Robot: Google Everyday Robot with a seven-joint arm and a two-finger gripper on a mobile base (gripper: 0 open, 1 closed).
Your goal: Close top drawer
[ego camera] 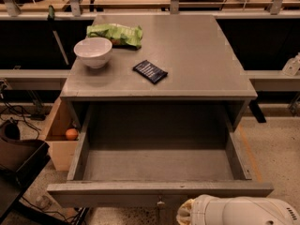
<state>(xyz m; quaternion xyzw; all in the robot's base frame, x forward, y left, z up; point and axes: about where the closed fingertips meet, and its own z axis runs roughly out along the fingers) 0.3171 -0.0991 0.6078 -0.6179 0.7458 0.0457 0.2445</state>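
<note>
The top drawer [159, 189] is a wide grey wooden drawer pulled far out of the grey cabinet [159, 60]. Its inside shows bare. A small metal knob [161, 203] sits at the centre of its front. My arm's white casing [239, 211] enters at the bottom right, just below and in front of the drawer front, right of the knob. The gripper itself is partly in view. The lower drawer fronts are hidden.
On the cabinet top are a white bowl [93, 51], a green chip bag [115, 34] and a dark blue packet [150, 71]. A wooden box [58, 135] with an orange [71, 134] stands at the left. Cables and a dark object [18, 156] lie on the left floor.
</note>
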